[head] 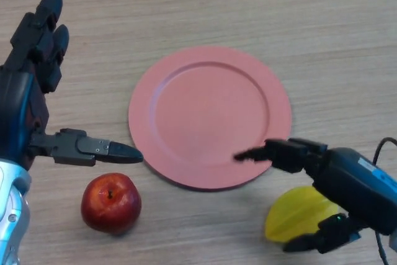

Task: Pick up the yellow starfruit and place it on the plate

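The yellow starfruit [295,216] lies on the wooden table at the lower right, just off the near right rim of the pink plate [208,113]. My right hand [347,181] hovers over the starfruit's right side and hides part of it. Its fingers [279,152] reach straight out left over the plate's near rim. Its thumb [313,240] lies below the fruit's near edge. The hand is open and not closed on the fruit. My left hand [28,85] is open at the far left, with its fingers pointing away and its thumb [99,149] pointing right toward the plate's left edge.
A red apple [111,202] sits on the table at the lower left, just below my left thumb and close to the plate's near left rim. Nothing lies on the plate. Bare wooden table surrounds the plate at the back and right.
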Robot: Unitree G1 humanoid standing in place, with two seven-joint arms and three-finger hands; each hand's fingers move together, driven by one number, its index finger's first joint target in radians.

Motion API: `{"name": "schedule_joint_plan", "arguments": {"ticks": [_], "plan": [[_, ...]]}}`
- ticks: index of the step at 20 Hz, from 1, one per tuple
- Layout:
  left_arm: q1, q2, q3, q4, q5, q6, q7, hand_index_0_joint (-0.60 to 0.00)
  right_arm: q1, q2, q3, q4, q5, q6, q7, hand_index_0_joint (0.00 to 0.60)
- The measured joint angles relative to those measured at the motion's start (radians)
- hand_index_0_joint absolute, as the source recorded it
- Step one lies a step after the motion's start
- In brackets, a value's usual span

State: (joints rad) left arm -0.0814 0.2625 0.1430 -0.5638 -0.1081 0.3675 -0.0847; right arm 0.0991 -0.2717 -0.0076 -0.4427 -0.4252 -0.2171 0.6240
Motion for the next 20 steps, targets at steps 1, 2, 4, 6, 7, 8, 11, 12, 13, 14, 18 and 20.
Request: {"name": "schedule_joint_plan", "arguments": {"ticks": [1,2,4,6,7,8,11,12,13,14,18,20], "plan": [[-0.001,0.001,0.000,0.000,-0.002,0.000,0.000,0.000,-0.006,0.000,-0.009,0.000,0.000,0.000,0.000,0.000],[-0.001,0.001,0.000,0.000,-0.012,0.000,0.000,0.000,-0.009,0.000,-0.015,0.000,0.000,0.000,0.000,0.000],[-0.001,0.001,-0.001,0.000,-0.025,0.000,0.000,0.000,-0.017,-0.004,-0.021,0.027,-0.001,-0.046,-0.001,0.000],[-0.001,0.001,-0.001,0.000,-0.025,0.000,0.000,0.000,-0.023,-0.034,-0.033,0.133,-0.157,-0.280,-0.005,0.000],[-0.002,0.001,-0.002,0.000,-0.025,0.000,0.000,0.000,-0.028,-0.047,-0.034,0.182,-0.218,-0.338,-0.005,0.000],[-0.004,0.001,-0.002,0.000,-0.025,0.000,0.000,0.000,-0.029,-0.047,-0.036,0.201,-0.217,-0.341,-0.005,0.000],[-0.007,0.000,-0.010,0.000,-0.025,0.000,0.000,0.000,-0.041,-0.053,-0.086,0.286,-0.283,-0.454,-0.111,0.000],[-0.005,0.000,-0.013,0.000,-0.024,0.000,0.000,0.000,-0.039,-0.055,-0.090,0.288,-0.277,-0.446,-0.110,0.000],[-0.002,-0.001,-0.020,0.000,-0.022,0.000,0.000,0.000,-0.038,-0.055,-0.091,0.300,-0.273,-0.443,-0.110,0.000],[-0.001,-0.002,-0.022,0.000,-0.022,0.000,0.000,0.000,-0.040,-0.055,-0.091,0.324,-0.274,-0.448,-0.117,0.000],[0.003,-0.003,-0.022,0.000,-0.020,0.000,0.000,0.000,-0.038,-0.065,-0.093,0.394,-0.274,-0.445,-0.156,0.000],[0.004,-0.003,-0.022,0.000,-0.020,0.000,0.000,0.000,-0.038,-0.065,-0.092,0.399,-0.273,-0.445,-0.156,0.150]]}}
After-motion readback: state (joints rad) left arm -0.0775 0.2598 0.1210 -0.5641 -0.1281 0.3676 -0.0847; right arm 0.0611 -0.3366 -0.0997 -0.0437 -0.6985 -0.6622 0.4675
